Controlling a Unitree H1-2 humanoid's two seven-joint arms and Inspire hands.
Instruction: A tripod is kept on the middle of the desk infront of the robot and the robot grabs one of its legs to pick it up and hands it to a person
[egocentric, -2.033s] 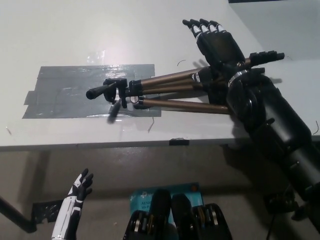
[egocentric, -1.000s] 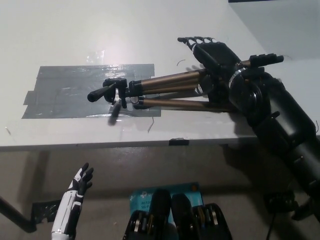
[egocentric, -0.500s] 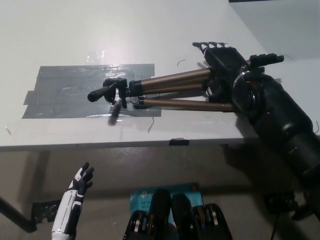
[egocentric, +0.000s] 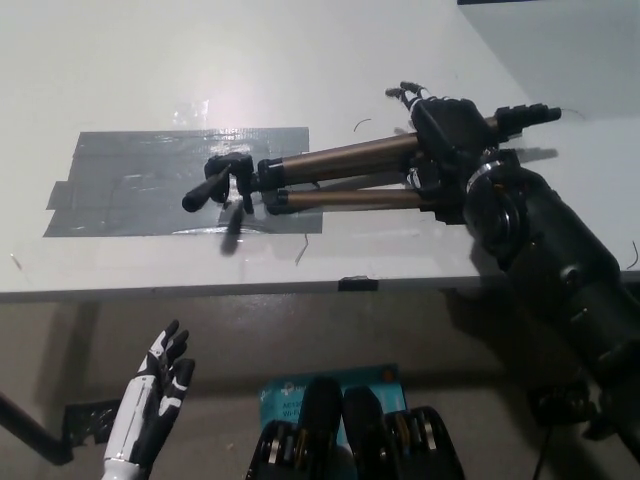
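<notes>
One tripod (egocentric: 330, 175) on white desk (egocentric: 150, 60), black right hand (egocentric: 445, 135) closing around its legs, white left hand (egocentric: 160, 385) open, empty

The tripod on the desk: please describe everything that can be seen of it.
The tripod lies on its side on the white desk, legs folded near together. The legs look like bronze metal; the head, handle and feet are black. Its head lies over a grey tape patch, and the feet point right. The black right hand is closing over the legs near the feet. The white left hand hangs open below the desk edge.

Right hand (egocentric: 445, 135) closing over tripod (egocentric: 330, 175) legs on desk (egocentric: 150, 60).
</notes>
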